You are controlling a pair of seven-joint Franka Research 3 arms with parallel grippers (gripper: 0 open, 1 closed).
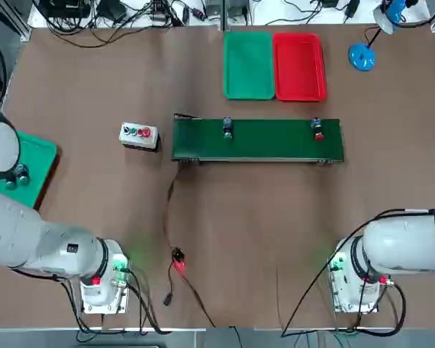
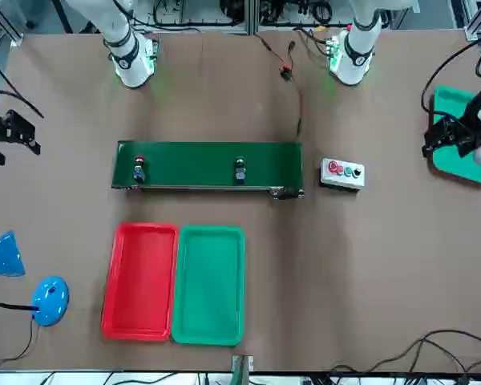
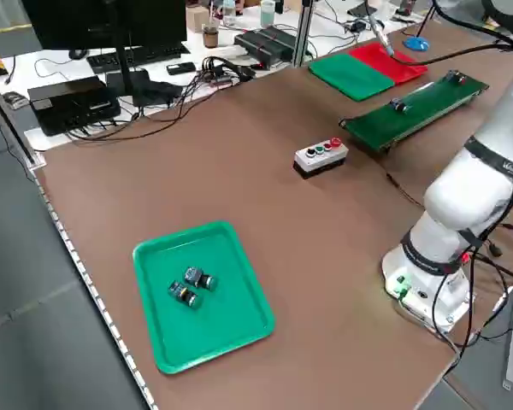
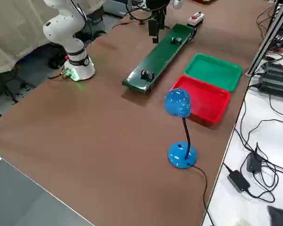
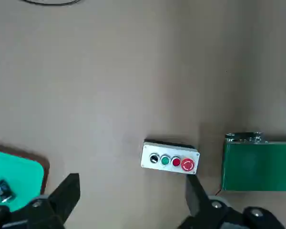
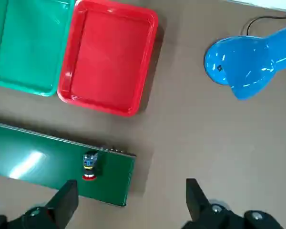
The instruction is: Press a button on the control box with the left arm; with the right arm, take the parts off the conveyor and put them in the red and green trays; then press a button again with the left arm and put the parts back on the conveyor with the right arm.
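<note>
Even, bright overhead light fills all 6 views, and shadows stay short and soft. A pale glare patch sits on the conveyor [image 6: 62, 164] belt in the right wrist view. The brown table [image 1: 94, 217] looks washed out and paler in the left wrist view. Green glow spills from both arm bases onto the tabletop.

No legible text; control box [image 5: 170, 161] markings too small, perhaps.

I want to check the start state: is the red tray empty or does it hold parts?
Empty. The red tray shows only its bare floor in the top and right wrist views; two parts lie on the conveyor.
</note>
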